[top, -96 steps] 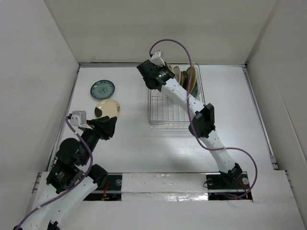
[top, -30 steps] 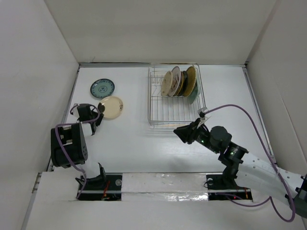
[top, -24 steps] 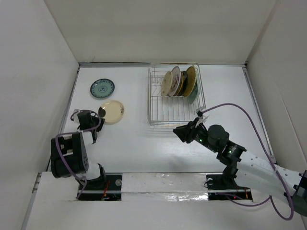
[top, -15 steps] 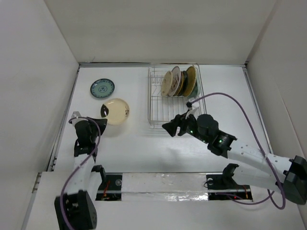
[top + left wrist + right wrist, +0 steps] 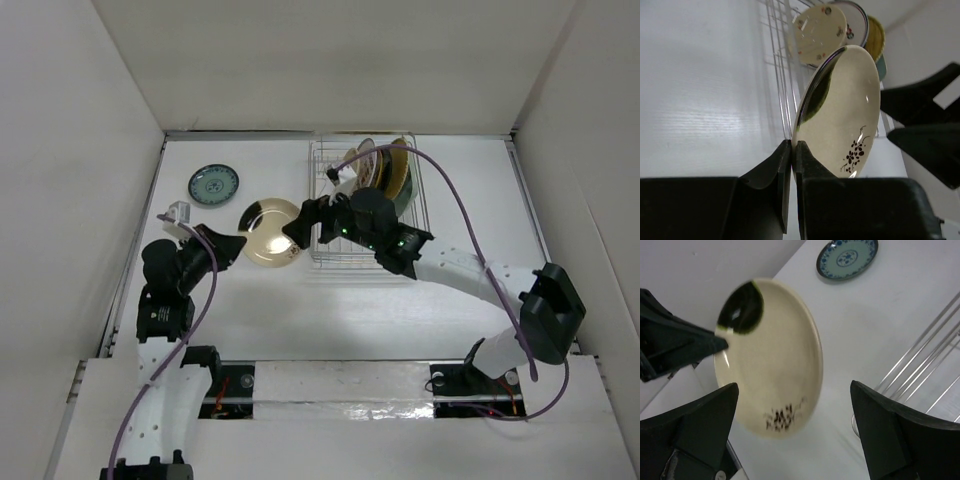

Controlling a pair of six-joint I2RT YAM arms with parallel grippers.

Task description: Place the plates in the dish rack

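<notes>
Cream plate (image 5: pixel 270 231) rim clamped in our left gripper (image 5: pixel 791 145); our right gripper (image 5: pixel 298 224) jaws apart, just right, beside dish rack (image 5: pixel 330 255).

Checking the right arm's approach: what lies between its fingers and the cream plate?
Nothing: the stretch is bare. In the right wrist view the cream plate, pinched by the left gripper, shows unblocked ahead of the open right gripper.
</notes>
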